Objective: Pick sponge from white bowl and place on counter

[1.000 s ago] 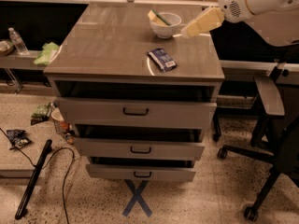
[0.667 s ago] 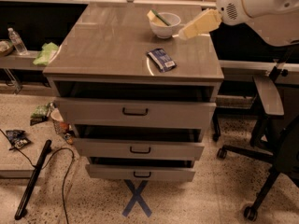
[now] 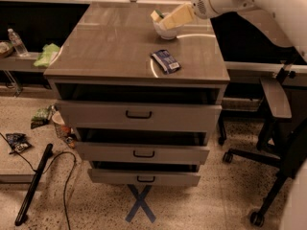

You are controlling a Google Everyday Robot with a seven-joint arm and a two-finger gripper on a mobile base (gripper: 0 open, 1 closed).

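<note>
Nearest me on the counter (image 3: 110, 47) lies a dark blue snack packet (image 3: 165, 61). Beyond it, the white bowl (image 3: 169, 32) holds the sponge (image 3: 156, 15), a pale yellow block poking above the rim. I judge it light, soft and springy, best pinched across its narrow sides. The gripper (image 3: 165, 22) hangs just over the bowl, and I cannot tell whether it is open or closed.
</note>
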